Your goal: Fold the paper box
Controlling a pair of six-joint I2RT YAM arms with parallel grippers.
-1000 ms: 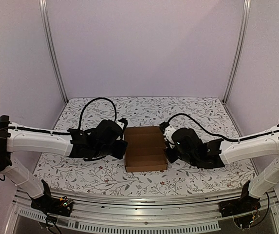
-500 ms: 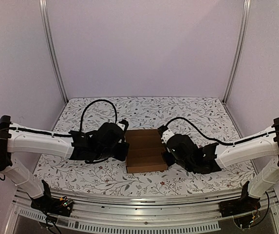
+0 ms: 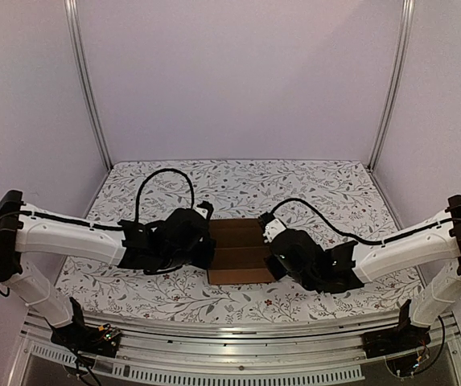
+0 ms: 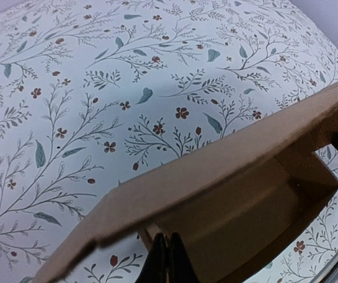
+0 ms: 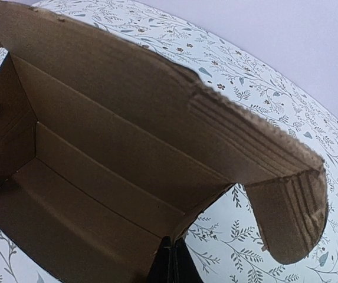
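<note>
Paper box [image 4: 233, 194] cropped by wrist-view edges, fingers [image 4: 158, 268] mostly out of frame

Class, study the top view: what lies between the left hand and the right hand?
The box sits between the left hand and the right hand, on the floral cloth; the top view shows it.

we find the paper box [image 3: 240, 256] flanked by our left tool [image 3: 208, 250] and right tool [image 3: 270, 255], passable desk [image 3: 294, 181] behind, walls [image 3: 238, 80] on three sides
</note>
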